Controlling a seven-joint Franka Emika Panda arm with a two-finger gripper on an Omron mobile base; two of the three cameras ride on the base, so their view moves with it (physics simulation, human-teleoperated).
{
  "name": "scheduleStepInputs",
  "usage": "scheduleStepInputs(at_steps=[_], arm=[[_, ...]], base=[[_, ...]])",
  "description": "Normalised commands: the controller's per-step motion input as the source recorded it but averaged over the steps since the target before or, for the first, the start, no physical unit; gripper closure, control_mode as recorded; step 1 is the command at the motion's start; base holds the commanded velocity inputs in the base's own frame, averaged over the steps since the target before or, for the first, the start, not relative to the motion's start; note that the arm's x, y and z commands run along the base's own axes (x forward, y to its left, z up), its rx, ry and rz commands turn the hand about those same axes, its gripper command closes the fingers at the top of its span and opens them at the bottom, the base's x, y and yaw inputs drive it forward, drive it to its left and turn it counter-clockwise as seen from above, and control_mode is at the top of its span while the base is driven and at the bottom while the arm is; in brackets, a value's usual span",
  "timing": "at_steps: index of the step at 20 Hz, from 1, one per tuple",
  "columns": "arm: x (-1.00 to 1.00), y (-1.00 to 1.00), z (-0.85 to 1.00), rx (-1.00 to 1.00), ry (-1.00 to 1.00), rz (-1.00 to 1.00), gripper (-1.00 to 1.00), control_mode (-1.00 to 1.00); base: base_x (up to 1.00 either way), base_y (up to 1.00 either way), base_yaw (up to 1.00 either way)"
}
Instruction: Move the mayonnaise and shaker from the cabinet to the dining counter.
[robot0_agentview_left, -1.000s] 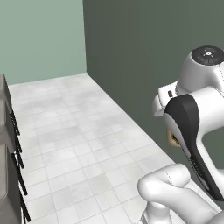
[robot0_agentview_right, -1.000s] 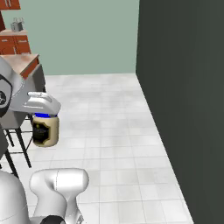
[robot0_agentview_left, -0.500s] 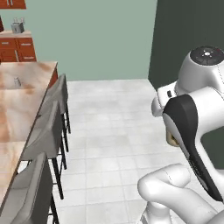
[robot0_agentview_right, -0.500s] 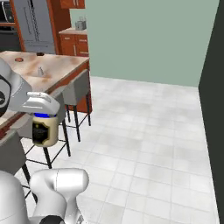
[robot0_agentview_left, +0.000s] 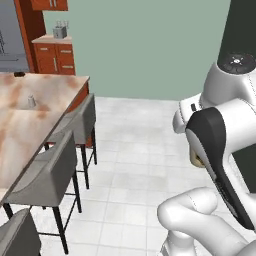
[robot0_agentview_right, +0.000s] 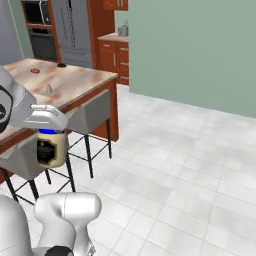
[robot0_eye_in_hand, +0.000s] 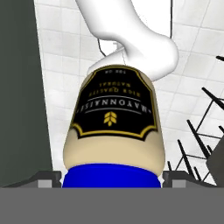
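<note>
My gripper is shut on the mayonnaise at its blue lid, and the cream jar with its dark label hangs below the hand. From the right base view the jar is held over the floor beside the stools, just off the dining counter. The beige marble top with brown veins runs along the left. On it stands a tiny grey shaker, which also appears in the right base view.
Grey stools on thin black legs line the counter's near side. Red-brown cabinets and a steel fridge stand at the back. White tiled floor lies open to the right, up to the green wall.
The whole picture has swung as the base turned: the counter, stools and back cabinets have come into view. The jar stays in the shut gripper.
</note>
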Motion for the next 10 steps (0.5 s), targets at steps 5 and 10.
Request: scheduleStepInputs(at_steps=[5, 10], arm=[[0.00, 0.00, 0.00, 0.00, 0.00, 0.00, 1.00, 1.00], [0.00, 0.00, 0.00, 0.00, 0.00, 0.00, 1.00, 1.00]], base=[[1.00, -0.86, 0.32], [1.00, -0.71, 0.36]])
